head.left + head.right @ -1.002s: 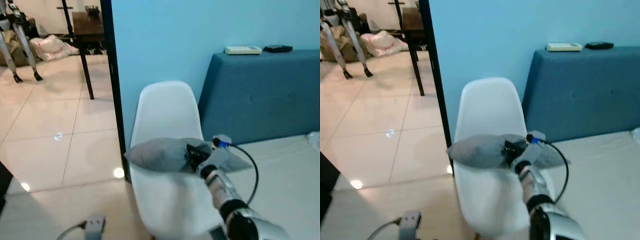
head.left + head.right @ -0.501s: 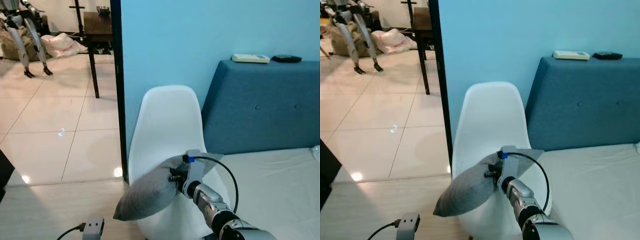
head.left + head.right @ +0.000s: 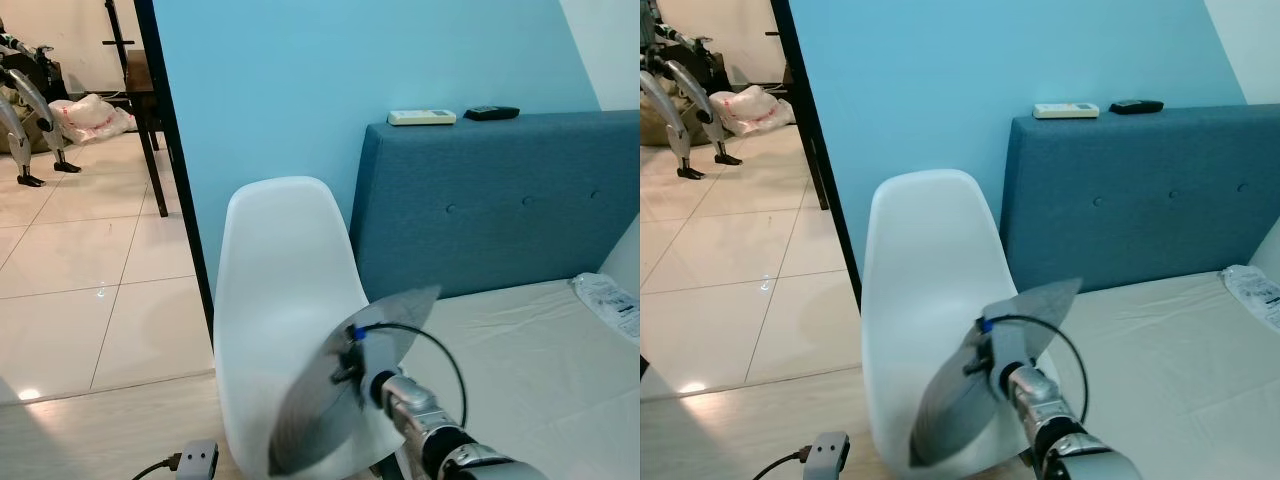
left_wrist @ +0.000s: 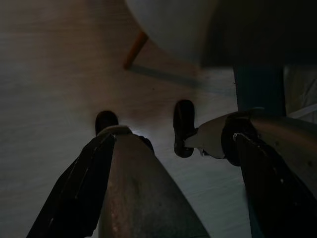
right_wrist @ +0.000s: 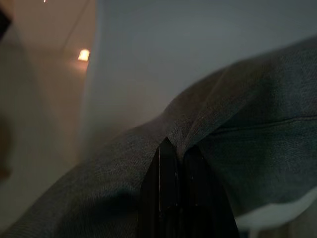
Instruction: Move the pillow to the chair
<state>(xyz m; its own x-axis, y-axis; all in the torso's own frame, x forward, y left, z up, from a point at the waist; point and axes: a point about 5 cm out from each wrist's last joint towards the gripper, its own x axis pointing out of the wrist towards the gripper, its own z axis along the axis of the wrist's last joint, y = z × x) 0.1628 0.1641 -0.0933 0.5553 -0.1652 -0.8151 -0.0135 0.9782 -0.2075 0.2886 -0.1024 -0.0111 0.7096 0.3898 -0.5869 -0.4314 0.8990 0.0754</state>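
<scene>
Right eye view gives you the clearest read: the right gripper (image 3: 978, 362) has its two black fingers pressed together on a fold of the grey pillow (image 3: 965, 385), and the pillow hangs tilted in front of the white chair (image 3: 925, 270). Its upper corner points up toward the blue headboard (image 3: 1140, 190), and its lower corner droops down near the front edge of the chair's seat. You cannot tell from the head views whether the pillow's lower part rests on the seat or just hangs in front of it.

From the right wrist view you see the fingers (image 5: 173, 198) side by side with no gap between them, the grey cloth bunched into a crease right at their tips (the pale chair shell shows blurred behind the cloth).

Beside the chair, on the robot's right, you have the bed with its white mattress (image 3: 520, 350), and a clear plastic packet (image 3: 608, 303) lies on the mattress well apart from the chair. On top of the headboard sit a white remote (image 3: 421, 117) and a black remote (image 3: 491, 112), near each other.

On the other side of the chair a dark door frame (image 3: 175, 160) stands against the blue wall, with a tiled floor beyond it.

Your left gripper (image 4: 143, 131) hangs low over the wooden floor beside the chair; its fingers stand apart with nothing between them.
</scene>
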